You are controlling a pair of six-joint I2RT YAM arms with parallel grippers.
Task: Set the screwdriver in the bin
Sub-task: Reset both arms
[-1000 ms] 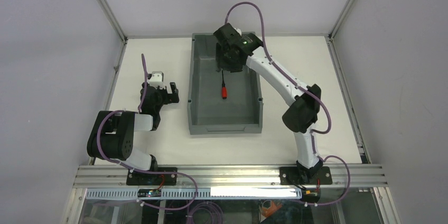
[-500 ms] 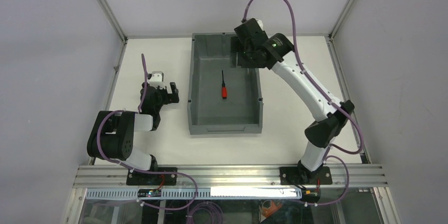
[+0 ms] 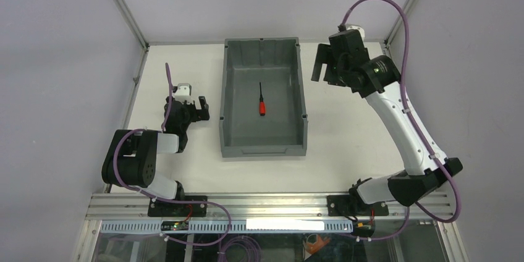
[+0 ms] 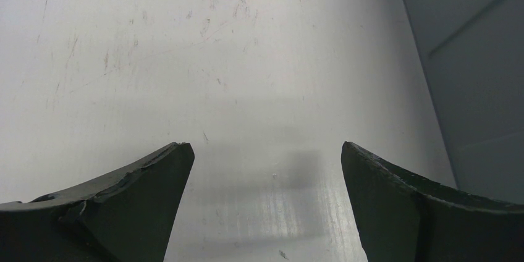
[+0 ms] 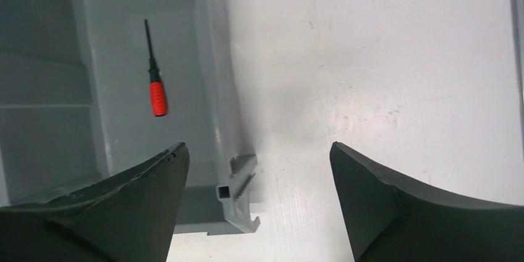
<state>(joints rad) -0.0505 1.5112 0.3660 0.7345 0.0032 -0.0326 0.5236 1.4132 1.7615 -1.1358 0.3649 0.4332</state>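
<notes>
The screwdriver (image 3: 262, 102), red handle and thin black shaft, lies on the floor of the grey bin (image 3: 226, 120), near its middle. It also shows in the right wrist view (image 5: 154, 83), inside the bin (image 5: 210, 58). My right gripper (image 3: 322, 64) is open and empty, raised to the right of the bin's far right corner, over the table (image 5: 371, 89). In its own view the gripper (image 5: 258, 154) has its jaws wide apart. My left gripper (image 3: 196, 104) is open and empty, low over the table left of the bin; in its own view (image 4: 266, 154) nothing is between the jaws.
The white table (image 3: 346, 144) is fenced by an aluminium frame and grey walls. The bin's left wall (image 4: 476, 76) shows at the right edge of the left wrist view. A rail (image 3: 266, 203) runs along the near edge.
My right gripper has left the screwdriver in the bin and swung up and to the right, from above the bin's far end to outside its right wall. The left arm has not moved.
</notes>
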